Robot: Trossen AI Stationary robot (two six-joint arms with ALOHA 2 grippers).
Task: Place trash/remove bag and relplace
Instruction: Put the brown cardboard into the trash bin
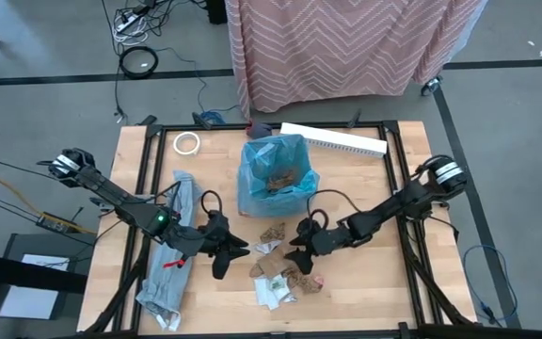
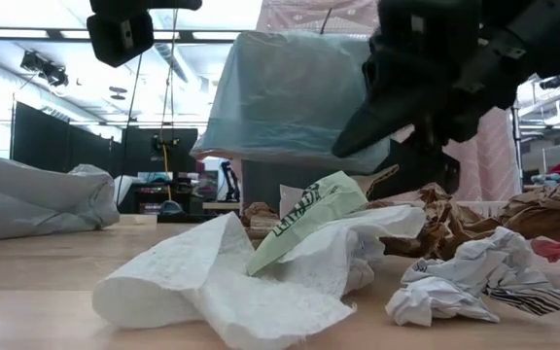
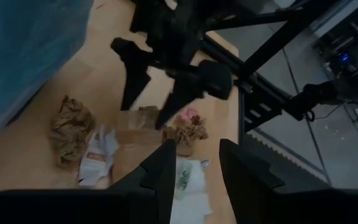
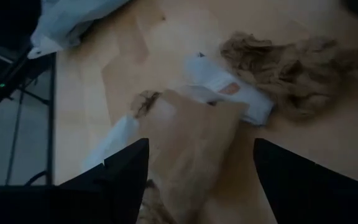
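Observation:
The small dark bin lined with the bright-blue bag stands at the table's middle, with brown scraps inside it. Trash lies on the table on the bin's near side: crumpled brown paper, a flat brown piece, white wrappers and a scrap with red. My left gripper is open, well above the table just left of the trash. My right gripper is open wide and hovers over the flat brown piece, fingers on either side of it without touching.
A pale grey plastic bag lies along the table's left side under my left arm. A tape roll and a long white strip sit near the far edge. Crumpled white tissue lies at the near edge.

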